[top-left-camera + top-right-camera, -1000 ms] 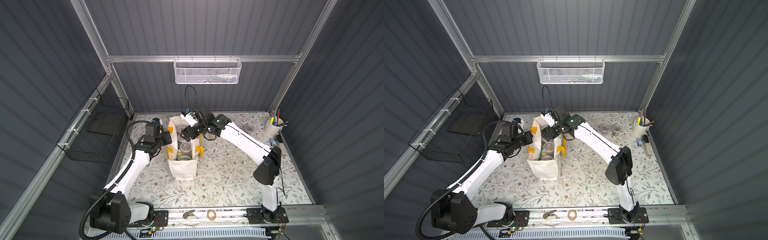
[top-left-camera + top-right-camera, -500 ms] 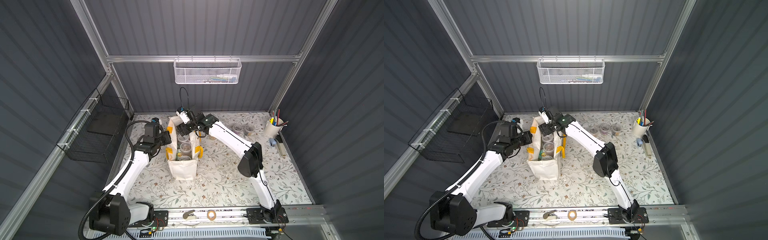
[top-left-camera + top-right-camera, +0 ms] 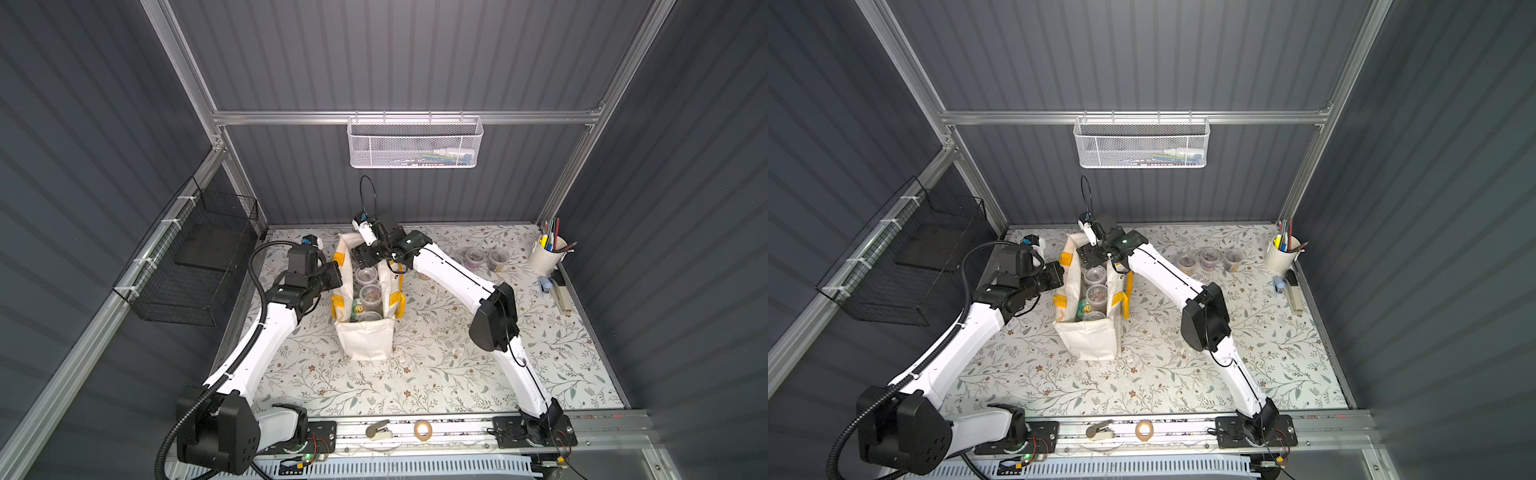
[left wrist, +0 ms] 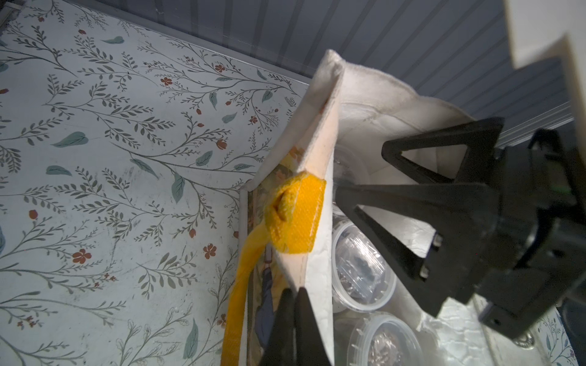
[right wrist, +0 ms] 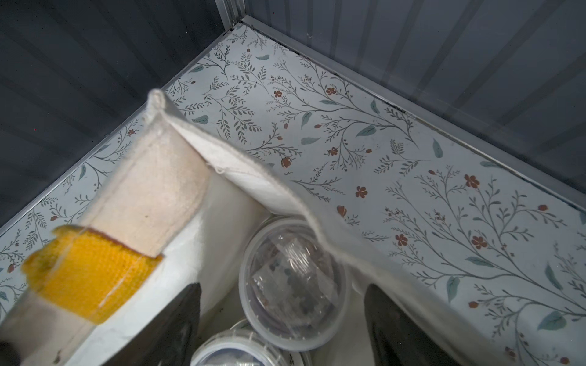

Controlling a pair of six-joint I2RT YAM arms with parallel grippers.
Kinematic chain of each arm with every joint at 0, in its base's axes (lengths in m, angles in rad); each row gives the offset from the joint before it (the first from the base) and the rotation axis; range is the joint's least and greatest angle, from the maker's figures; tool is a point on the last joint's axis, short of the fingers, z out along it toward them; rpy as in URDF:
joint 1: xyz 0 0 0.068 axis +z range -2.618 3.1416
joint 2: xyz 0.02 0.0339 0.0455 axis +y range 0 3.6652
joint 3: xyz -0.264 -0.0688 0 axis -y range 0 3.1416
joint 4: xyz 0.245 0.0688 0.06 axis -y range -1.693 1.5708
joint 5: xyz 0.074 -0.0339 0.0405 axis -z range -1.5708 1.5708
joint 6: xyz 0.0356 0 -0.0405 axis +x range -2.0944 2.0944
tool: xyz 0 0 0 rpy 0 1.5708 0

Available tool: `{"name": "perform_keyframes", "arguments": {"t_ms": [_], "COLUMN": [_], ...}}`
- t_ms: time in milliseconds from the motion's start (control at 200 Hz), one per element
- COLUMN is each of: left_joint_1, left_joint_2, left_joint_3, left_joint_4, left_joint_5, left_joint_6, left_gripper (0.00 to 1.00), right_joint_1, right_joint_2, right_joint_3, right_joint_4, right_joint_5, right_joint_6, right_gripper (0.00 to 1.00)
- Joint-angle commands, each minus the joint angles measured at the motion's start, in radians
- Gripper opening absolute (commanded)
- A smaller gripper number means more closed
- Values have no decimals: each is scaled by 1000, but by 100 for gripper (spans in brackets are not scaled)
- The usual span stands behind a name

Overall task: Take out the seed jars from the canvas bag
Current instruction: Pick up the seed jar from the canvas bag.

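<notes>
The off-white canvas bag (image 3: 365,343) (image 3: 1088,338) with yellow handles stands upright, left of the table's middle. My left gripper (image 3: 334,276) (image 4: 295,293) is shut on the rim of the bag's left wall, beside a yellow handle patch (image 4: 296,218). Several clear seed jars (image 3: 371,294) (image 4: 361,272) sit in a row inside. My right gripper (image 3: 363,259) (image 5: 280,288) hangs open in the bag's far end, its fingers either side of a clear-lidded jar (image 5: 293,285), apart from it. Three jars (image 3: 1209,258) stand on the table at the back right.
A white pen cup (image 3: 548,253) and a stapler (image 3: 561,293) sit at the far right. A white mesh basket (image 3: 415,143) hangs on the back wall and a black wire basket (image 3: 195,257) on the left wall. A tape roll (image 3: 422,429) lies on the front rail.
My right arm has swung left from the bag's right wall, bringing its open gripper over the far end of the bag. The left gripper and the bag have stayed put.
</notes>
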Motion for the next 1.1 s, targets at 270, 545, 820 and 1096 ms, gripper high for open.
{"name": "perform_keyframes", "arguments": {"t_ms": [270,545,820,1096], "left_joint_1": [2,2,2,2], "left_joint_2": [-15,-6,-27,-71], "left_joint_3": [22,20,29,62], "left_joint_4": [-32,-29,-50,-79], "left_joint_5": [8,8,-6,-27], "left_joint_6": [2,2,8,21], "left_gripper": [0,0,0,0], "right_joint_1": [-6,-6,-7,-20], "right_joint_2": [70,90,47,9], "right_joint_3": [57,56,-6,-38], "right_joint_4": [-45,-60,-32,-22], "right_joint_5": [-10,4,22,10], "right_joint_6": [10,0,7,0], "right_gripper": [85,87,87,89]}}
